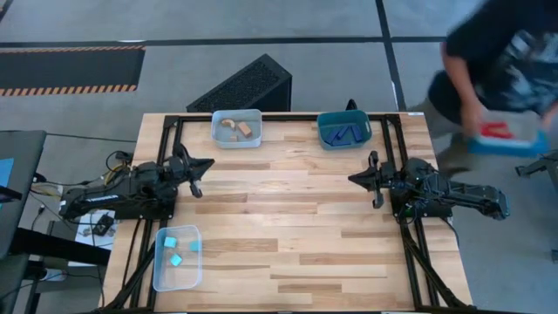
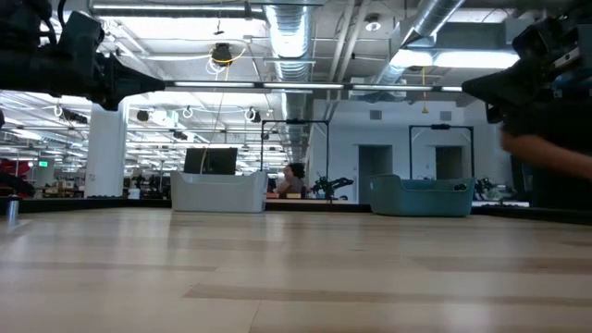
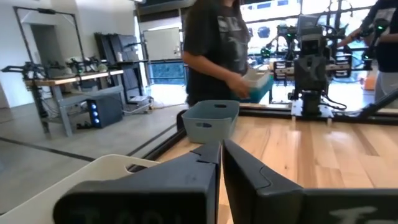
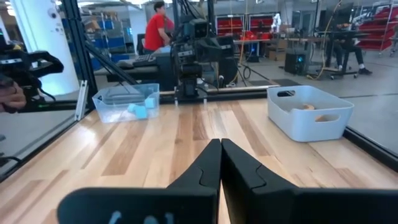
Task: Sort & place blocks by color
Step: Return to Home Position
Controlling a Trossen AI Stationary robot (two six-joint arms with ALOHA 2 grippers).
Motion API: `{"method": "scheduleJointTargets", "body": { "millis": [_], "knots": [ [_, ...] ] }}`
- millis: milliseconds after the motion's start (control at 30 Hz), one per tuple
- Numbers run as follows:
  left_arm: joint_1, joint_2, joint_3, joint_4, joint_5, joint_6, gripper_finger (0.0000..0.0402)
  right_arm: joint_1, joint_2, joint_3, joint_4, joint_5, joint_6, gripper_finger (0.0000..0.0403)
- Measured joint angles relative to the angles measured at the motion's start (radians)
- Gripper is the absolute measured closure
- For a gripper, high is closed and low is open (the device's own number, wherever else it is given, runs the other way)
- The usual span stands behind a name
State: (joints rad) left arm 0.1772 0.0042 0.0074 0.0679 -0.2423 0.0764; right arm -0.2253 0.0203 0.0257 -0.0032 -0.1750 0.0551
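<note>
Dark blue slim bars (image 1: 342, 136) are laid slantwise in the teal plastic bin (image 1: 368, 122); left gripper (image 3: 221, 147) and right gripper (image 4: 221, 144) are seen pressed together.

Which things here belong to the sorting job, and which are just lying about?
Job: cyan cubes in the clear bin; tan pieces in the pale bin; blue bars in the teal bin; left gripper and right gripper, both shut, at the sides.
Lying about: black case on floor; cables; person with tray.
</note>
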Motion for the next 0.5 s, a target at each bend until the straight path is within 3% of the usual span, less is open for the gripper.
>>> {"method": "scheduleJointTargets", "body": {
  "millis": [500],
  "knots": [
    [0.0, 0.003, -0.001, 0.0, 0.011, 0.014, 0.0395, 0.0, 0.0, 0.0, -0.003, 0.001, -0.003, 0.0369]
  ]
}}
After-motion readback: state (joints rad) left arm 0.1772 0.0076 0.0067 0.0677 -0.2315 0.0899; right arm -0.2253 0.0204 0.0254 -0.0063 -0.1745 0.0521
